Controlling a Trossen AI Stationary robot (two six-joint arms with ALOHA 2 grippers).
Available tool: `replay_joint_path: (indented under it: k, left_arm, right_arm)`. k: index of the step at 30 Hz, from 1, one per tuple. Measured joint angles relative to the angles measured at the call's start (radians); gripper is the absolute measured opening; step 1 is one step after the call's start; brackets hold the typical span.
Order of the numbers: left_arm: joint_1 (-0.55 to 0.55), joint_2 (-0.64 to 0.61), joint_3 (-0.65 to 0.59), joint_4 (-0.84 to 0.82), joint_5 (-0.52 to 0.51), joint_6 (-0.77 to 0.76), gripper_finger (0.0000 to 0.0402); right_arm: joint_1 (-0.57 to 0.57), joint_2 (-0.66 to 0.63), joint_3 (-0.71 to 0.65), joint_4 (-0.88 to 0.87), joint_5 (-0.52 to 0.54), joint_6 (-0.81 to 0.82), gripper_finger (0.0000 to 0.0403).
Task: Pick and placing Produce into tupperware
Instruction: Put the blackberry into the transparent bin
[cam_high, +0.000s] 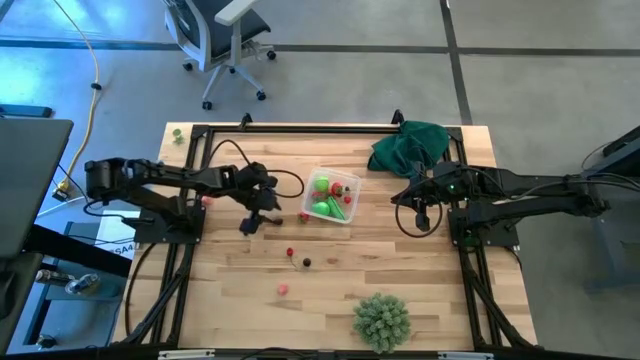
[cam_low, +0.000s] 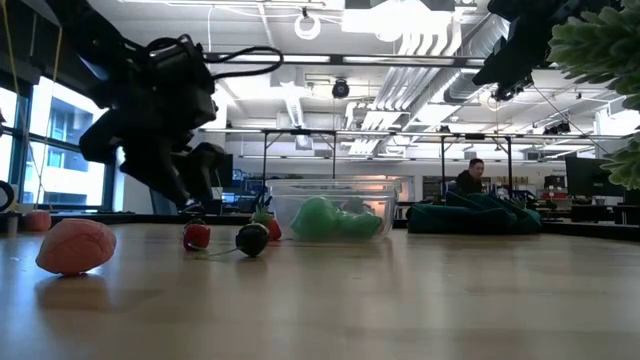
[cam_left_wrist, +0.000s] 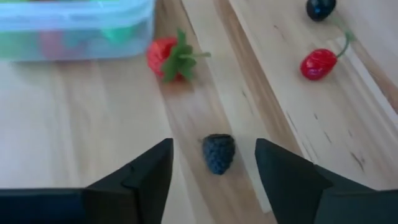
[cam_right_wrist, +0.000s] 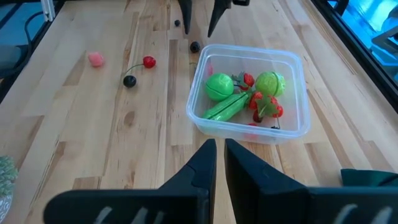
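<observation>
Left gripper (cam_left_wrist: 214, 165): jaws wide, straddling small dark bumpy blackberry (cam_left_wrist: 219, 152) on wood table (cam_high: 420, 290), at 8 o'clock from clear square plastic tupperware (cam_high: 349, 182).

Right gripper (cam_right_wrist: 219, 163): jaws nearly closed, empty, idle.

Your risk: round berry rolls if one finger touches first.

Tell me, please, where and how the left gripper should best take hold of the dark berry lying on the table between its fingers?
Grip the dark berry across its short width, coming straight down from above. It lies flat on the table with bare wood on both sides, and the open left gripper already straddles it, so probably just lower and close. The strawberry lies clear of it.
</observation>
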Motion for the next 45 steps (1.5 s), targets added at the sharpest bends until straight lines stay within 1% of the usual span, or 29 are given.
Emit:
replay_joint_path:
  k: [3, 7, 15, 20, 22, 26, 36, 45]
  left_arm:
    - [0.000, 0.032, 0.000, 0.001, 0.008, 0.000, 0.0232]
    - [0.000, 0.075, 0.000, 0.010, 0.007, 0.000, 0.0238]
    - [-0.002, 0.143, 0.000, 0.062, 0.000, 0.000, 0.0232]
    - [-0.036, 0.186, 0.001, 0.116, -0.009, 0.005, 0.0223]
    - [-0.054, 0.196, 0.002, 0.141, -0.022, 0.004, 0.0217]
    - [-0.068, 0.195, 0.004, 0.134, -0.081, -0.018, 0.0201]
    - [-0.065, 0.197, 0.004, 0.114, -0.048, -0.034, 0.0145]
    - [-0.065, 0.198, 0.003, 0.099, -0.036, -0.037, 0.0113]
  right_arm:
    - [0.000, 0.000, 0.000, 0.000, 0.000, 0.000, 0.0024]
    - [0.000, 0.000, 0.000, 0.000, 0.000, 0.000, 0.0024]
    - [0.000, 0.000, 0.000, 0.000, 0.000, 0.000, 0.0024]
    - [0.000, 0.000, 0.000, 0.000, 0.000, 0.000, 0.0024]
    - [0.000, 0.000, 0.000, 0.000, 0.000, 0.000, 0.0024]
    - [0.000, 0.000, 0.000, 0.000, 0.000, 0.000, 0.0024]
    - [0.000, 0.000, 0.000, 0.000, 0.000, 0.000, 0.0024]
    - [0.000, 0.000, 0.000, 0.000, 0.000, 0.000, 0.0024]
